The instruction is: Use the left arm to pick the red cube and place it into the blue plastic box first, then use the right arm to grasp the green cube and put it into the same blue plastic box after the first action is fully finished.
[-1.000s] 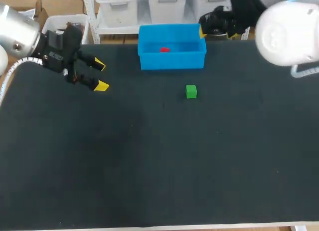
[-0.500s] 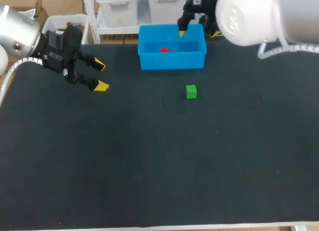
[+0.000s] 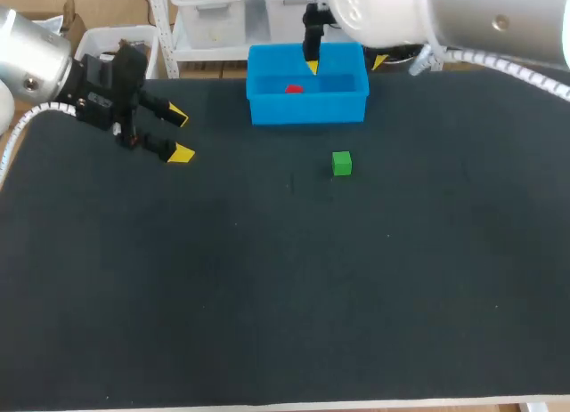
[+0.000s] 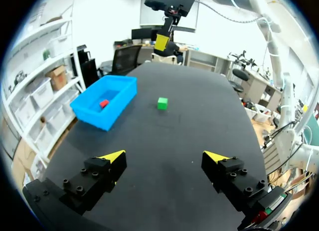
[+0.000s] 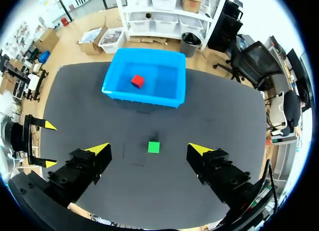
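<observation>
The red cube [image 3: 293, 89] [image 5: 137, 81] [image 4: 103, 103] lies inside the blue plastic box [image 3: 307, 108] [image 5: 144, 100] [image 4: 94, 118] at the table's far middle. On the black table in front of the box sits the green cube [image 3: 342, 163] [image 4: 162, 103] [image 5: 153, 147], untouched. My left gripper [image 3: 178, 134] [image 4: 164, 156] hangs open and empty at the far left, well away from both cubes. My right gripper [image 3: 346, 63] [image 5: 148, 149] is open and empty, high above the table by the box's far rim. In the right wrist view the green cube shows far below, between its fingers.
The black table top [image 3: 267, 287] stretches wide and bare in front of the green cube. My right arm's thick white link [image 3: 445, 16] reaches over the far right corner. The left gripper [image 5: 44, 143] shows beside the table's edge in the right wrist view.
My right arm has swung leftward along the table's far side, bringing its open gripper over the box's far rim. The left arm and both cubes have not moved.
</observation>
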Motion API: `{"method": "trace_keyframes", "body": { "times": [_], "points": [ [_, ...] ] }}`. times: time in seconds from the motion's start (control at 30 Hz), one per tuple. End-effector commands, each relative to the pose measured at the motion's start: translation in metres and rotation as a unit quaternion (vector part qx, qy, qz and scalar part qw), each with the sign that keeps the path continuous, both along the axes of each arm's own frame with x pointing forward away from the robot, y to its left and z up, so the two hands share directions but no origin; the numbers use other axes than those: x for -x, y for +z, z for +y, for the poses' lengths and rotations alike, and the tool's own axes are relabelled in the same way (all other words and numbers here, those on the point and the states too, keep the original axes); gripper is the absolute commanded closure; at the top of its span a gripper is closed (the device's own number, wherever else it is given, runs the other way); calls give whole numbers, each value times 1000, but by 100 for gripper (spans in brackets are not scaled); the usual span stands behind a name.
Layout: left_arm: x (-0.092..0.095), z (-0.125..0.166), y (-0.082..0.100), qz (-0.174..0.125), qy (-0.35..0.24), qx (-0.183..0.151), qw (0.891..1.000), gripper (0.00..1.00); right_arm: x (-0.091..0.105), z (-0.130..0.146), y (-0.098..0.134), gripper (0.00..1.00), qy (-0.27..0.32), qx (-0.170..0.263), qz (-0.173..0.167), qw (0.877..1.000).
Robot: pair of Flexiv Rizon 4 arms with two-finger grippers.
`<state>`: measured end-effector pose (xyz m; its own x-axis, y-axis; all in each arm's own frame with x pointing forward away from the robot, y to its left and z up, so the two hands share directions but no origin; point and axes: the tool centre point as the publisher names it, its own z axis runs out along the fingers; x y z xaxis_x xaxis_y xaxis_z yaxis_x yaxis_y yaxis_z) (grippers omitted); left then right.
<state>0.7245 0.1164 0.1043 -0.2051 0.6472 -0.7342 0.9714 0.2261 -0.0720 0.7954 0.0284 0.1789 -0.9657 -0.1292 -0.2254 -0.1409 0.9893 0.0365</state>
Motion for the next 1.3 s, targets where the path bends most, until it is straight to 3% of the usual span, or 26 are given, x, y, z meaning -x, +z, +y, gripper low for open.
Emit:
{"method": "trace_keyframes", "body": {
  "times": [0.03,0.37,0.63,0.9,1.17,1.3],
  "points": [
    [1,1,-1,-2,0,2,1000,0,-2,4,0,0,-10,22,19,1000],
    [1,1,-1,-2,0,2,1000,0,6,0,0,0,-65,11,22,998],
    [1,1,-1,-2,0,2,1000,0,12,1,-5,0,-73,2,23,997],
    [1,1,-1,-2,0,2,1000,0,21,5,-12,0,-69,6,61,996],
    [1,1,-1,-2,0,2,1000,0,23,5,-14,0,-59,12,75,995],
    [1,1,-1,-2,0,2,1000,0,21,5,-6,0,-68,-2,53,996]
  ]
}}
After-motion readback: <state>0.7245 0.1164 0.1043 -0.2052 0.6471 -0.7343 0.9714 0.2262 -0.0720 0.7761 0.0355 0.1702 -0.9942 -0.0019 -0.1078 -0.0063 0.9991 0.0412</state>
